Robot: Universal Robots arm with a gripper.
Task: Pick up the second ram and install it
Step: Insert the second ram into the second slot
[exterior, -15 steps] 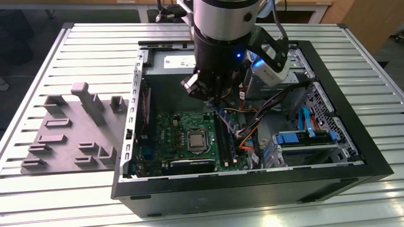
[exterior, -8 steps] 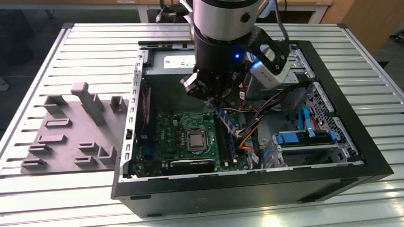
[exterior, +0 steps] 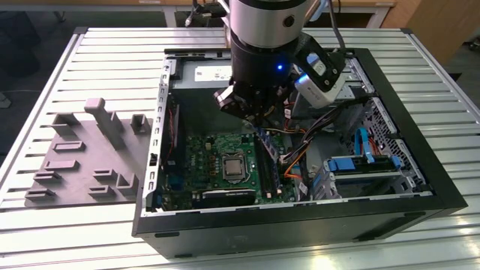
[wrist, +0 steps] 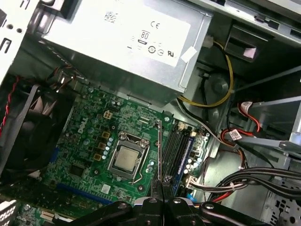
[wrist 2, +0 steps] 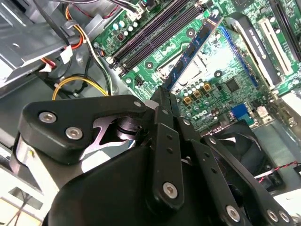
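My gripper (exterior: pixel 257 121) hangs inside the open computer case (exterior: pixel 300 228), over the motherboard (exterior: pixel 206 152). It is shut on the second ram (wrist 2: pixel 193 49), a thin dark stick with a blue strip that runs out from the fingertips. The first wrist view shows the ram (wrist: pixel 160 146) edge-on, above the board between the processor socket (wrist: pixel 126 157) and the black memory slots (wrist: pixel 175 148). The stick is close beside the slots and still above them. In the second wrist view my gripper (wrist 2: pixel 164 94) fills the foreground and the slots (wrist 2: pixel 155 30) lie beyond it.
A grey fixture plate (exterior: pixel 90 163) with blocks and posts lies on the slatted table at the exterior view's left. In the case are the power supply (wrist: pixel 127 42), a black fan (wrist: pixel 28 136), yellow and orange cables (wrist: pixel 221 94) and blue drive bays (exterior: pixel 360 166).
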